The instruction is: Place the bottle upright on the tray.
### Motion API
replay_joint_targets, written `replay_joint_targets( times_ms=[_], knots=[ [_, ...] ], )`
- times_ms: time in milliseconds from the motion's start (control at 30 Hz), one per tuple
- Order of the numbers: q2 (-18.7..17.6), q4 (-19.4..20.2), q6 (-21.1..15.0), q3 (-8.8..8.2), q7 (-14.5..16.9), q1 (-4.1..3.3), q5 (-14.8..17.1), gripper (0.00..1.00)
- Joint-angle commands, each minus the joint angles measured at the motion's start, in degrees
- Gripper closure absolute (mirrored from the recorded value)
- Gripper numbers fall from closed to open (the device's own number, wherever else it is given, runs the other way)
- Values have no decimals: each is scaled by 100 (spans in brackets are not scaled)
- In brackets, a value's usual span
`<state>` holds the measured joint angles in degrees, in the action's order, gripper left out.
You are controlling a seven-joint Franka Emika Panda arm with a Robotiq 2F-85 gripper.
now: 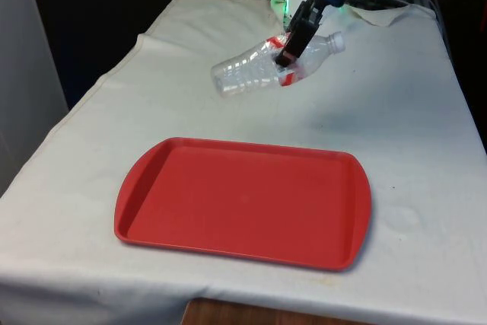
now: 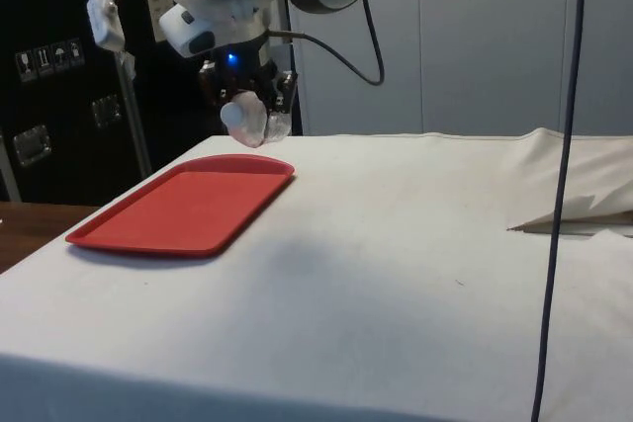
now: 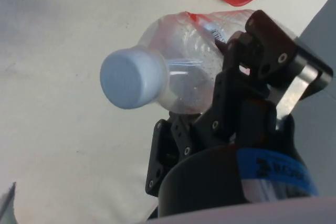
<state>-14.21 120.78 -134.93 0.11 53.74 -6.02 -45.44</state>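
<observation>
White cloth covers the whole worktop (image 1: pixel 426 150), with black curtains at the far end and dark cabinets along one side.

**Current state**

- The flat red plastic tray with a raised rim (image 1: pixel 243 202) lies on the cloth near the front edge of the worktop. Nothing rests on it.
- The clear, ribbed plastic bottle with a pale blue screw cap and a red-and-white label (image 1: pixel 259 66) is off the cloth, carried in the air beyond the tray's far edge.
- The black two-finger claw (image 1: pixel 288 62) pinches the bottle at the labelled section, between the shoulder and the middle of the body. The wrist view shows one finger (image 3: pixel 247 61) pressed against the bottle wall.
- The bottle is not upright. In the front view it lies close to horizontal, with the cap end raised slightly and pointing toward the front view's right, and the base pointing toward the front view's left.

**Progress**

- Done: the bottle is grasped and lifted clear of the worktop.
- Left: carry the bottle over the tray, turn it so the base faces down, lower it onto the tray floor, and release it.
- In the side view the bottle (image 2: pixel 252 121) appears to hang just past the tray's far corner (image 2: pixel 282 167), but depth is hard to judge from that angle.

**Assessment**

The task is judged to be in its transport stage, with reorientation and placement outstanding.
</observation>
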Motion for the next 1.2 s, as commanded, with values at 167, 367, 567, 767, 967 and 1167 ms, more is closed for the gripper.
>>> replay_joint_targets(
  times_ms=[167,367,567,767,967,1167],
  knots=[
    [-97,-143,-69,-29,178,40,258,67],
    [-155,-241,-80,-69,275,40,430,67],
    [-229,-378,-97,-120,430,46,688,67],
    [-292,-493,-120,-172,590,63,940,67],
    [-338,-573,-160,-223,739,74,1152,67],
    [-395,-688,-212,-292,1003,92,1478,67]
  ],
)
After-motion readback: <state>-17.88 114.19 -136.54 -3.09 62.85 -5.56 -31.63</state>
